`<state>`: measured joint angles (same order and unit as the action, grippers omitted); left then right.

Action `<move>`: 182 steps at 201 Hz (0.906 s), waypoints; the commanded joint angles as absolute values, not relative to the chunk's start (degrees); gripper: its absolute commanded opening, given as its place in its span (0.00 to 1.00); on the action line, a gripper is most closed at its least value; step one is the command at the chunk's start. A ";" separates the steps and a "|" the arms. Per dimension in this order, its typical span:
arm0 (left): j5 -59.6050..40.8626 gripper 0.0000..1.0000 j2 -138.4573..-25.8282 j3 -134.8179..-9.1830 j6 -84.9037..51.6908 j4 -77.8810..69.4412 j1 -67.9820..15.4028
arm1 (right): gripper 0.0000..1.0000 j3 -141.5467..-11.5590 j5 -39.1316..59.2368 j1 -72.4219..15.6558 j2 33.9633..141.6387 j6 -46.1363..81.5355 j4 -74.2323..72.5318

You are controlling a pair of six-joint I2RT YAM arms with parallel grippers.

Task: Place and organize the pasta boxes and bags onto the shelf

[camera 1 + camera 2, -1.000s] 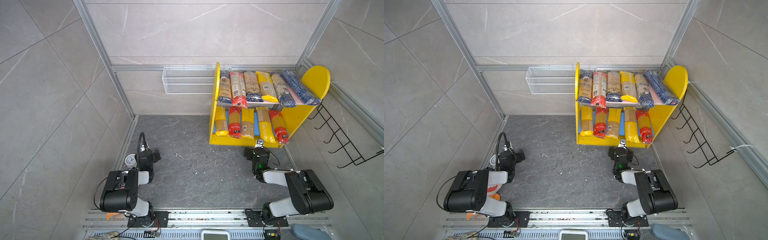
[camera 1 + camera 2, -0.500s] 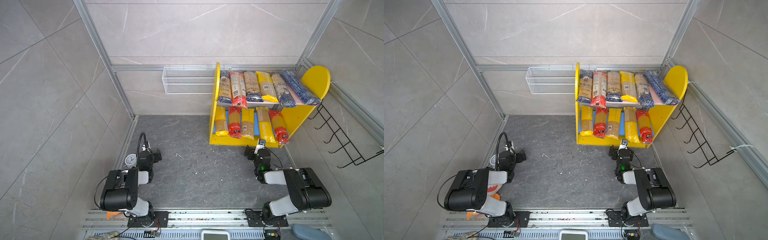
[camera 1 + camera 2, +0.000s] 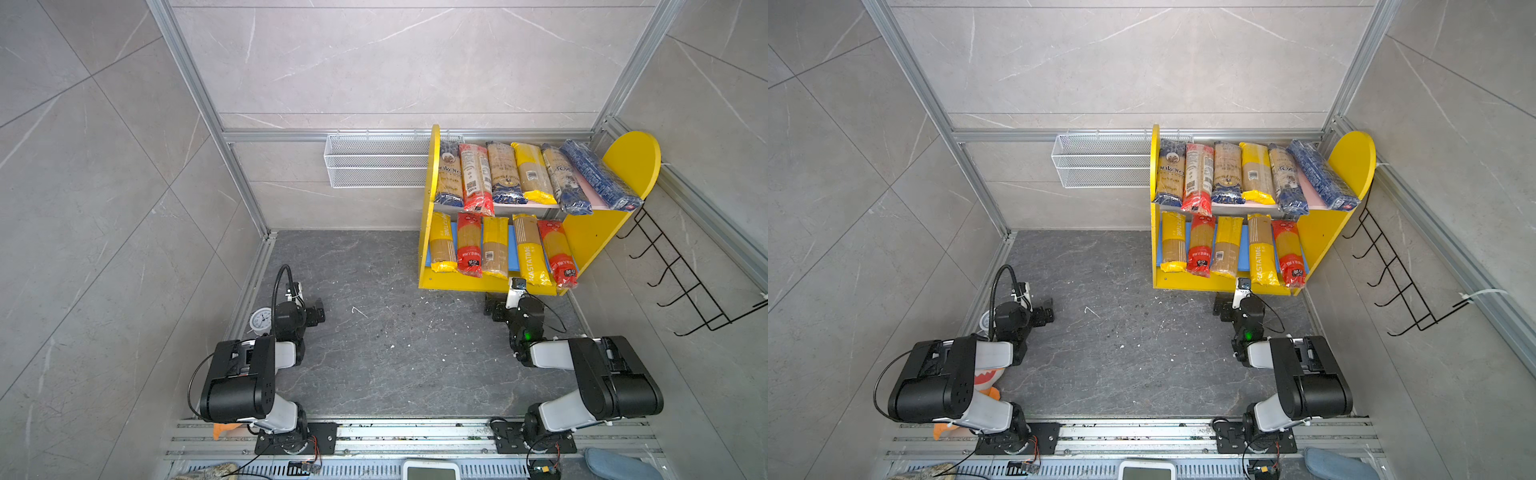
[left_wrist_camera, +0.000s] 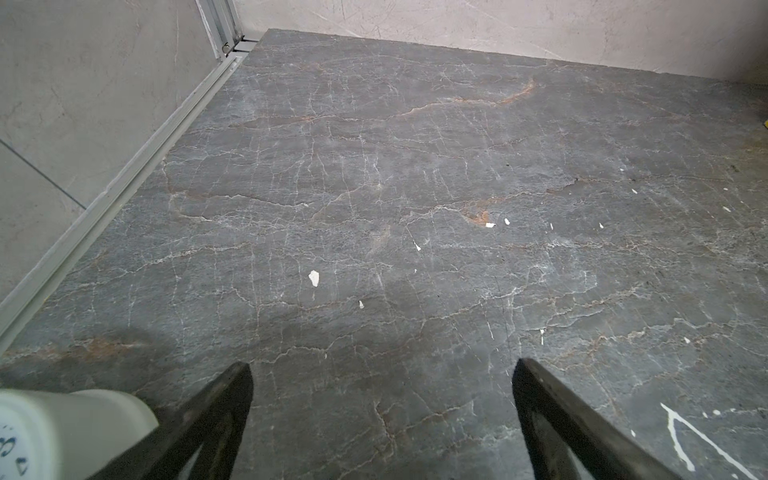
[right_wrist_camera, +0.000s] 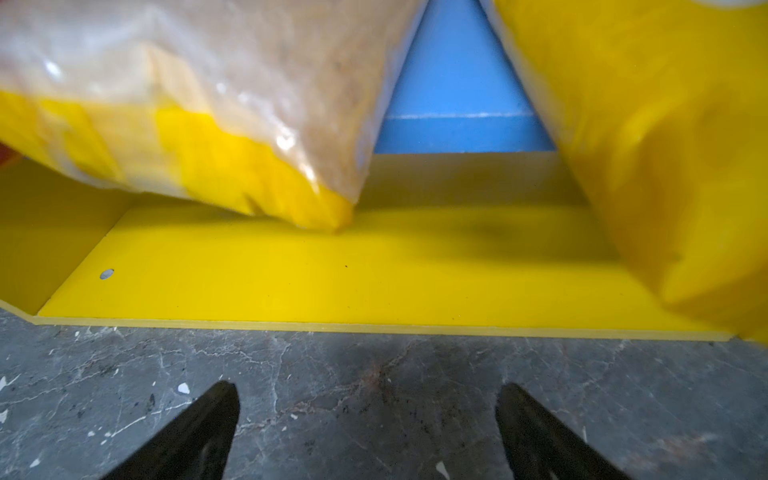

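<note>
The shelf (image 3: pixel 632 160) (image 3: pixel 1350 158), with yellow sides, stands at the back right in both top views. Several pasta bags (image 3: pixel 476 178) lie side by side on its pink upper board, a dark blue pack (image 3: pixel 598 176) at the right end. More bags (image 3: pixel 494 245) (image 3: pixel 1225 245) lean on the blue lower board. My right gripper (image 3: pixel 492 305) (image 5: pixel 365 385) is open and empty over the floor just in front of the shelf's yellow base (image 5: pixel 291 282); a yellow-ended bag (image 5: pixel 208 145) hangs close above it. My left gripper (image 3: pixel 318 311) (image 4: pixel 381 365) is open and empty, low at the left.
A white wire mesh basket (image 3: pixel 374 162) hangs on the back wall left of the shelf. A black wire hook rack (image 3: pixel 681 286) is on the right wall. A small white dial clock (image 3: pixel 261 321) (image 4: pixel 62 432) stands beside the left gripper by the metal floor rail.
The right gripper has shifted slightly to the left. The left gripper has shifted a little to the right. Both stay open and empty.
</note>
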<state>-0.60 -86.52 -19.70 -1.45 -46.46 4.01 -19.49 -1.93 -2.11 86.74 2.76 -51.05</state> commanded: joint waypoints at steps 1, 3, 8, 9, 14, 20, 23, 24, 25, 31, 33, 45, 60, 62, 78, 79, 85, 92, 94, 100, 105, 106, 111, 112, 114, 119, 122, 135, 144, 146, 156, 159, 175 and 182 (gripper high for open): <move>-1.32 1.00 -86.18 -20.51 -0.10 -49.25 4.14 | 1.00 -20.30 -0.79 -2.02 86.58 1.78 -50.97; -1.34 1.00 -86.21 -20.46 -0.13 -49.25 4.20 | 1.00 -20.30 -0.79 -2.02 86.57 1.76 -50.98; -1.26 1.00 -86.21 -20.48 -0.11 -49.31 4.17 | 1.00 -20.30 -0.73 -2.02 86.57 1.81 -50.97; -1.29 1.00 -86.17 -20.48 -0.10 -49.31 4.15 | 1.00 -20.30 -0.76 -2.02 86.57 1.78 -50.98; -1.24 1.00 -86.22 -20.43 -0.17 -49.32 4.13 | 1.00 -20.30 -0.70 -2.15 86.58 1.76 -50.98; -1.21 1.00 -86.22 -20.48 -0.13 -49.31 4.13 | 1.00 -20.30 -0.70 -2.03 86.53 1.83 -50.98; -1.23 1.00 -86.19 -20.43 -0.14 -49.35 4.17 | 1.00 -20.30 -0.71 -2.02 86.50 1.83 -50.98; -1.23 1.00 -86.20 -20.46 -0.11 -49.33 4.15 | 1.00 -20.30 -0.75 -2.02 86.54 1.80 -50.98; -1.23 1.00 -86.21 -20.47 -0.10 -49.32 4.14 | 1.00 -20.30 -0.73 -2.02 86.55 1.78 -50.98; -1.24 1.00 -86.29 -20.52 -0.10 -49.31 4.18 | 1.00 -20.30 -0.71 -2.02 86.57 1.82 -50.91; -1.23 1.00 -86.26 -20.56 -0.14 -49.37 4.19 | 1.00 -20.37 -0.71 -2.04 86.61 1.84 -50.89; -1.23 1.00 -86.31 -20.57 -0.15 -49.31 4.15 | 1.00 -20.34 -0.73 -2.02 86.66 1.80 -50.90; -1.23 1.00 -86.21 -20.46 -0.15 -49.33 4.20 | 1.00 -20.30 -0.75 -2.02 86.61 1.81 -50.98; -1.23 1.00 -86.17 -20.47 -0.10 -49.31 4.15 | 1.00 -20.30 -0.71 -2.02 86.60 1.77 -50.98; -1.36 1.00 -86.12 -20.38 -0.04 -49.40 4.15 | 1.00 -20.30 -0.70 -2.03 86.60 1.78 -51.02; -1.43 1.00 -86.12 -20.38 -0.06 -49.40 4.14 | 1.00 -20.30 -0.70 -2.03 86.63 1.77 -51.00; -2.34 1.00 -86.18 -20.28 0.28 -49.59 4.16 | 1.00 -20.30 -0.73 -2.02 86.65 1.82 -50.98; -2.81 1.00 -86.23 -20.29 0.49 -49.75 4.13 | 1.00 -20.30 -0.71 -2.06 86.63 1.76 -50.98; -2.88 1.00 -86.25 -20.30 0.45 -49.75 4.15 | 1.00 -20.30 -0.73 -2.03 86.63 1.80 -50.98; -2.98 1.00 -86.24 -20.32 0.48 -49.65 4.18 | 1.00 -20.34 -0.70 -2.02 86.66 1.77 -50.98; -3.26 1.00 -86.31 -20.39 0.51 -49.65 4.13 | 1.00 -20.30 -0.70 -2.02 86.66 1.76 -50.98; -3.39 1.00 -86.35 -20.35 0.52 -49.65 4.22 | 1.00 -20.30 -0.70 -2.02 86.66 1.76 -50.98; -3.66 1.00 -86.39 -20.34 0.47 -49.73 4.30 | 1.00 -20.30 -0.71 -2.02 86.62 1.81 -50.98; -3.72 1.00 -86.40 -20.32 0.45 -49.78 4.30 | 1.00 -20.30 -0.71 -2.02 86.64 1.78 -50.98; -3.81 1.00 -86.37 -20.37 0.51 -49.82 4.33 | 1.00 -20.30 -0.70 -2.09 86.65 1.76 -50.98; -4.03 1.00 -86.40 -20.37 0.50 -49.79 4.40 | 1.00 -20.32 -0.70 -2.03 86.62 1.77 -50.98; -4.35 1.00 -86.40 -20.33 0.42 -49.78 4.57 | 1.00 -20.31 -0.70 -2.01 86.65 1.77 -50.98; -6.26 1.00 -86.37 -20.17 0.61 -50.00 5.02 | 1.00 -20.35 -0.73 -2.02 86.66 1.84 -50.98; -6.83 1.00 -86.39 -20.10 0.87 -50.14 5.06 | 1.00 -20.38 -0.70 -2.08 86.66 1.83 -50.98; -7.09 1.00 -86.33 -20.03 1.03 -50.28 5.07 | 1.00 -20.32 -0.70 -2.04 86.66 1.82 -50.98; -10.04 1.00 -86.31 -19.50 2.01 -51.35 5.20 | 1.00 -20.30 -0.70 -2.02 86.63 1.76 -50.98; -11.07 1.00 -86.23 -19.31 2.35 -51.63 5.25 | 1.00 -20.34 -0.70 -2.02 86.66 1.77 -50.98; -13.75 1.00 -86.05 -19.16 2.88 -51.66 5.79 | 1.00 -20.34 -0.71 -2.15 86.65 1.82 -50.98; -13.71 1.00 -86.10 -19.12 2.78 -51.89 5.80 | 1.00 -20.33 -0.71 -1.89 86.66 1.76 -50.98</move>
<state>-8.60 -86.52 -19.55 0.47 -47.42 5.19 -19.49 -1.04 -2.11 86.74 2.72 -51.05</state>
